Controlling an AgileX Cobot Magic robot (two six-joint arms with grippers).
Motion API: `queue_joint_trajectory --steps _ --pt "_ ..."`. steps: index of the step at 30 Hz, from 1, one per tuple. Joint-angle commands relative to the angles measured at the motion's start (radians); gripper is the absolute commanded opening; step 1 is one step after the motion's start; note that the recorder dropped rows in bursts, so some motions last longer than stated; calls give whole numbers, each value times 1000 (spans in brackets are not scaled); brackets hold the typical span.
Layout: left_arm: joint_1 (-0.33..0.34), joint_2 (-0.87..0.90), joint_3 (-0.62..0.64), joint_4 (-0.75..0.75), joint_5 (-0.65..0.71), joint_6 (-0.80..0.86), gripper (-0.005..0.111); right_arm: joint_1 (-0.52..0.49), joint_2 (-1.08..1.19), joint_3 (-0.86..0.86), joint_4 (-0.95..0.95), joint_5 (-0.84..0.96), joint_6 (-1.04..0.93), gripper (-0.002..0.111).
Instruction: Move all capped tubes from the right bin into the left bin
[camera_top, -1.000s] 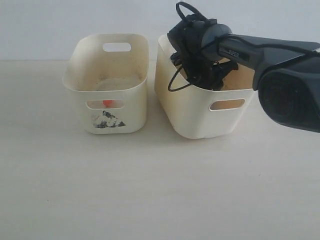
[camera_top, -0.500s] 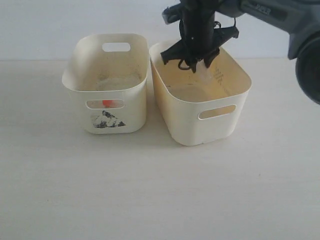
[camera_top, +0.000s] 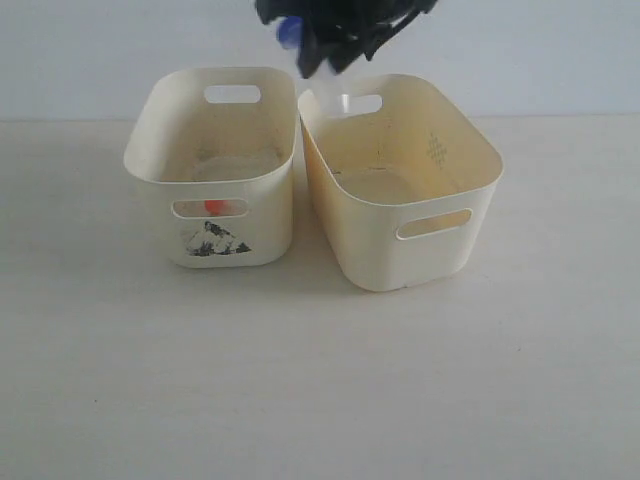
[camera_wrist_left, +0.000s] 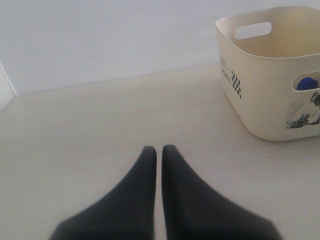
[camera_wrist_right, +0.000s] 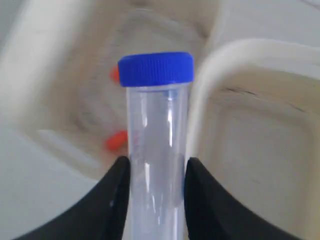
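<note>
Pale worktop (camera_top: 300, 400), white wall: right jaws clamp a blue-capped tube (camera_wrist_right: 156, 125) at 12 o'clock above the left bin (camera_top: 160, 175) / right bin (camera_top: 470, 215) seam, left jaws closed empty; mid-carry, next needs a 9 o'clock shift, then release.

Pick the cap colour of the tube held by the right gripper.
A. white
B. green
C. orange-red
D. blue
D: in the right wrist view, the clear tube clamped between the fingers of the right gripper carries a blue cap.
</note>
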Motion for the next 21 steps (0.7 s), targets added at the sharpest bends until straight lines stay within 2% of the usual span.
queue_joint_trajectory --steps 1,2,4,7,8,9,11,13,14,17,21 --pt "1 -2 -4 -1 -9 -12 4 12 1 3 244 -61 -147 1" --pt "1 -2 -4 -1 -9 -12 4 17 6 6 234 -88 -116 3" --pt "1 -2 -4 -1 -9 -12 4 22 20 6 207 -152 -82 17" --pt "1 -2 -4 -1 -9 -12 4 22 29 6 209 -207 -52 55" --pt "1 -2 -4 -1 -9 -12 4 22 32 6 216 -215 -37 63" --pt "1 -2 -4 -1 -9 -12 4 22 32 6 218 -214 -32 66" --pt "1 -2 -4 -1 -9 -12 4 22 32 6 215 -193 -28 48" --pt "1 -2 -4 -1 -9 -12 4 19 25 6 201 -184 -34 11" --pt "1 -2 -4 -1 -9 -12 4 19 23 6 195 -178 -44 1" --pt "1 -2 -4 -1 -9 -12 4 19 -1 6 169 -135 -44 2" --pt "1 -2 -4 -1 -9 -12 4 19 -62 6 11 -41 -25 2"
